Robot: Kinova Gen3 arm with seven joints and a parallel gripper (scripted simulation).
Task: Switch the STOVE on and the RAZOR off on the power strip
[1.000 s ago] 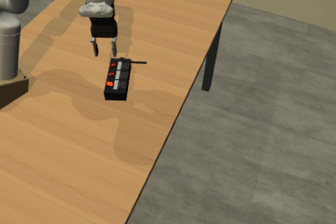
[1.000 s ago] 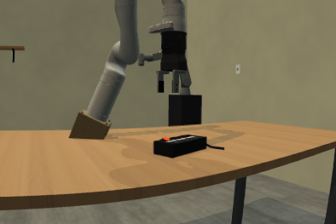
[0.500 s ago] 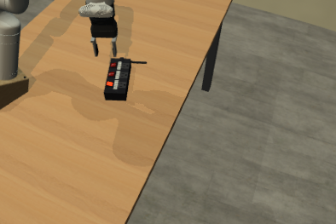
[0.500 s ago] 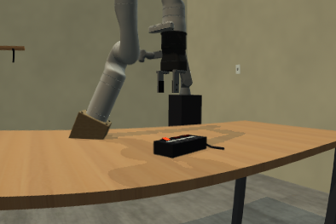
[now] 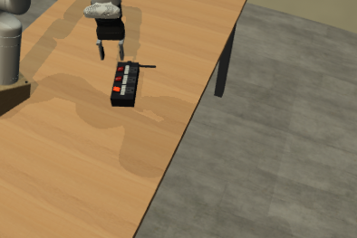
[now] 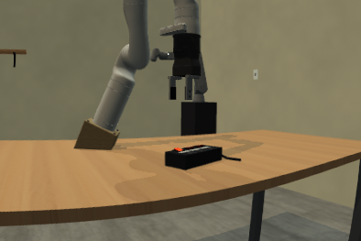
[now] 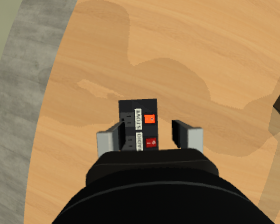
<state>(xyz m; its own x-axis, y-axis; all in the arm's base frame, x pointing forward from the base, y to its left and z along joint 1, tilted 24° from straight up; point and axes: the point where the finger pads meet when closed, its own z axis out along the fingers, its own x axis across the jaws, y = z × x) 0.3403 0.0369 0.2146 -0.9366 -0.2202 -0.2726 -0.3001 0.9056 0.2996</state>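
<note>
1. A wooden table (image 5: 68,169) stands on a grey floor (image 5: 281,133) by an olive wall.
2. The black power strip (image 5: 125,83) lies flat on the table, right way up, red switches along one side.
3. Above the strip's cord end hangs the gripper (image 5: 110,50), fingers spread wide and empty, clear of the strip.

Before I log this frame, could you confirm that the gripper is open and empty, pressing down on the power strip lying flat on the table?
Not quite: the gripper is open and empty, but it hangs above the power strip, not touching it. The exterior view shows the gap. The strip does lie flat on the table.
</note>
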